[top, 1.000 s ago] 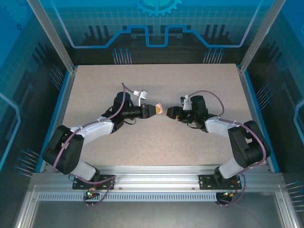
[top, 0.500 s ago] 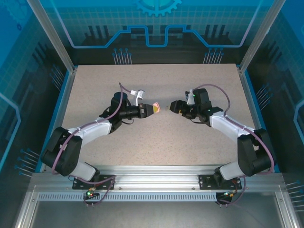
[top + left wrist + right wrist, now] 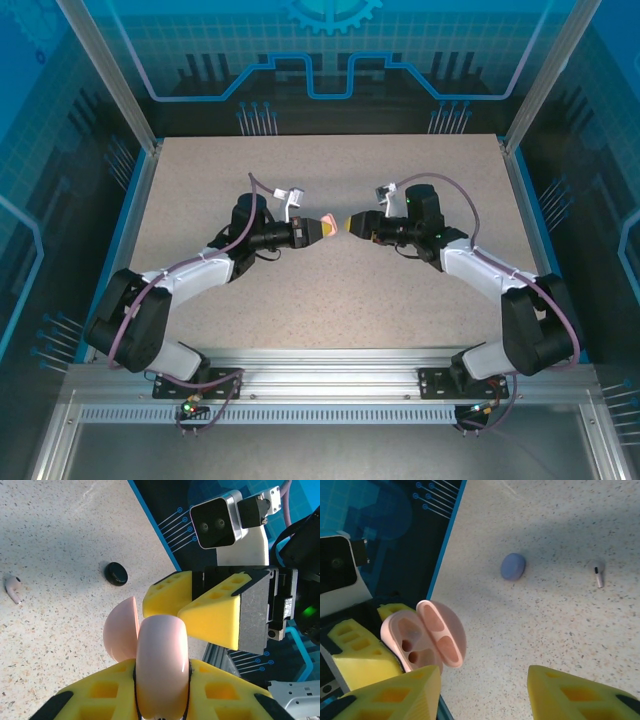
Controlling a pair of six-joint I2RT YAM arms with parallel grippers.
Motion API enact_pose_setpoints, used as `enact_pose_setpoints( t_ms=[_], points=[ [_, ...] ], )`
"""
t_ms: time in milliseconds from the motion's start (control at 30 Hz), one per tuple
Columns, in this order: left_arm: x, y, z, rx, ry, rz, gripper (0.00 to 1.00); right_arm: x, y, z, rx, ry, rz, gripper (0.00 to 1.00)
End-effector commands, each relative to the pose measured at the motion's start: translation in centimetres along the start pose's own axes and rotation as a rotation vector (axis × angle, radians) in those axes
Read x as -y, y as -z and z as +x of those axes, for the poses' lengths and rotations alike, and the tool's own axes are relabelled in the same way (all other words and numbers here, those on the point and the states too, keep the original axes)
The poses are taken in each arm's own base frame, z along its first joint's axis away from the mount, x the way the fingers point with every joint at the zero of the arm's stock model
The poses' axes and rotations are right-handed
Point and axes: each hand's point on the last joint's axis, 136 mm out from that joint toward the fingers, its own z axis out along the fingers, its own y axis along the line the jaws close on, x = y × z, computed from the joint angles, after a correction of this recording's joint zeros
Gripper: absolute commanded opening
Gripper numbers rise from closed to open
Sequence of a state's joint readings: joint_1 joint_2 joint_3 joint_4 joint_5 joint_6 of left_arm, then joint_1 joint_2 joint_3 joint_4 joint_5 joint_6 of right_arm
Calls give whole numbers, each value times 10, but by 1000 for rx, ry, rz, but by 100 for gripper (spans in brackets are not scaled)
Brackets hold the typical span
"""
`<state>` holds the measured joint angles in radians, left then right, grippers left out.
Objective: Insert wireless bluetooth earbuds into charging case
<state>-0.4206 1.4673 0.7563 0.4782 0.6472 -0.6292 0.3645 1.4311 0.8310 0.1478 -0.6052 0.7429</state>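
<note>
In the top view the right gripper (image 3: pixel 352 226) has swung back toward the centre of the frame after drawing off a moment ago. Its yellow tips now sit just beside the pink charging case (image 3: pixel 422 640). The left gripper (image 3: pixel 320 229) clenches that case by its body above the table (image 3: pixel 330 300), with the lid hinged open. The right gripper's fingers have narrowed but stand apart, and the right wrist view shows nothing between them. Both sockets in the case look empty (so this reads as lining up, not yet an insertion). A pale earbud (image 3: pixel 598 574) lies on the table at the upper right of the right wrist view, well apart from the held case and near a round purple case (image 3: pixel 513 566). A round black case (image 3: pixel 116 573) lies left of centre in the left wrist view. The left fingers cover the lower part of the held case. From above I cannot tell whether the right tips touch it, nor where the earbud's mate lies.
</note>
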Motion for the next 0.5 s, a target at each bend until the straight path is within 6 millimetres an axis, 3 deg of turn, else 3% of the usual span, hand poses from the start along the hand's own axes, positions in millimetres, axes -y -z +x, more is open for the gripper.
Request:
enact_pose_setpoints(
  t_ms=[0, 400, 467],
  points=[
    [18, 5, -10, 19, -35, 60, 0, -21, -3, 0, -18, 66, -68, 47],
    [25, 6, -13, 25, -36, 82, 0, -18, -19, 10, -65, 61, -63, 41],
    [26, 7, -13, 23, -34, 87, 0, -27, -20, 1, -51, 77, -79, 39]
  ],
)
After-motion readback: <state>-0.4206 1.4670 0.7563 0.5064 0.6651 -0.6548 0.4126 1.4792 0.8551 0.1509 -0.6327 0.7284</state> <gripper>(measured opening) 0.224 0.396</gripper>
